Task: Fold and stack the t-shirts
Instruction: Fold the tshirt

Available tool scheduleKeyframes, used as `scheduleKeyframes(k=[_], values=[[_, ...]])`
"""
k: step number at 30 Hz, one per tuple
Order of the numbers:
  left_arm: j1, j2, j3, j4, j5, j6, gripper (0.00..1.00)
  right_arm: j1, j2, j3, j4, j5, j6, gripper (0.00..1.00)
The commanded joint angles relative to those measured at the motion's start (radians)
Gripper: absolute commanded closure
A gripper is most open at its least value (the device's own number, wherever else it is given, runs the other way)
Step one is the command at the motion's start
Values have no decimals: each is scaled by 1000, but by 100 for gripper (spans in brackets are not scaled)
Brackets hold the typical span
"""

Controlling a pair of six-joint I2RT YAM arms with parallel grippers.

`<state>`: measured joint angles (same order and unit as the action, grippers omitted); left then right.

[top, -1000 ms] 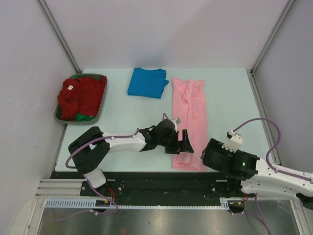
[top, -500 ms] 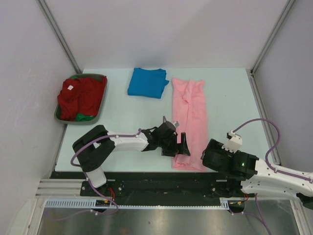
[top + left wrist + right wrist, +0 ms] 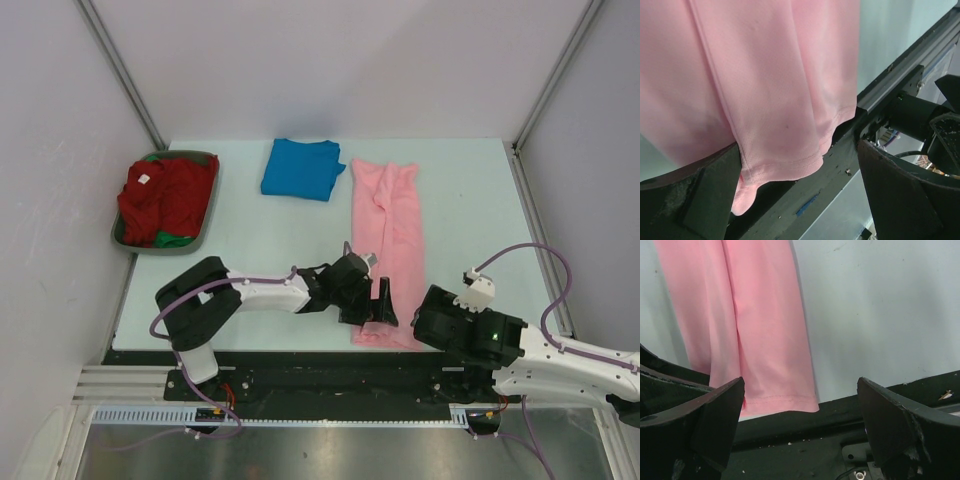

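1. A pink t-shirt, already narrowed into a long strip, lies on the pale table, running from the far side down to the near edge.
2. The left gripper hangs low over the strip's near-left corner, its jaws spread. The left wrist view shows the near hem between the fingers, with nothing pinched.
3. The right gripper waits just right of the same hem, its jaws also wide apart. In its own camera the hem corner sits just right of the middle, with bare table under the rest of the gap.
4. The step in hand appears to be taking both near corners so the strip can be folded toward its far end.
5. To do it well, the right claw should keep the corner squarely in its gap. Each claw should catch every layer at the hem, and both should lift and travel together so the side edges stay in line.
6. A folded blue t-shirt lies at the far side, probably where the stack goes. Red shirts fill the tray on the left.
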<state>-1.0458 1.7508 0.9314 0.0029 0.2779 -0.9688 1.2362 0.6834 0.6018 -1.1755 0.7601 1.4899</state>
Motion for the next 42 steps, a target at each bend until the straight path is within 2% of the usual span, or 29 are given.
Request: scheduleKeyframes(k=[1,8,14,25,31,34,38,42], values=[[-25,12,43,48,40,-22,0,8,-4,-5,0,42,27,0],[-42,-8,95,46,50,-25,0,14,-7,-10,-13,47,58,0],[-63,-16,187,40,79,-21,0,25,-5,-17,-81,74,176,1],[-163,173,343,176,141,-38,0,17,-50,-14,-190,134,381,0],[-177,201,415,227,176,-38,0,-70,-116,-10,-159,142,295,0],[-175,144,440,171,166,25,0,-101,-133,-4,-139,148,235,0],[-172,46,490,-24,121,119,0,-109,-127,35,-145,217,204,0],[-149,-78,491,-148,80,182,0,-130,-90,111,-115,298,121,0]])
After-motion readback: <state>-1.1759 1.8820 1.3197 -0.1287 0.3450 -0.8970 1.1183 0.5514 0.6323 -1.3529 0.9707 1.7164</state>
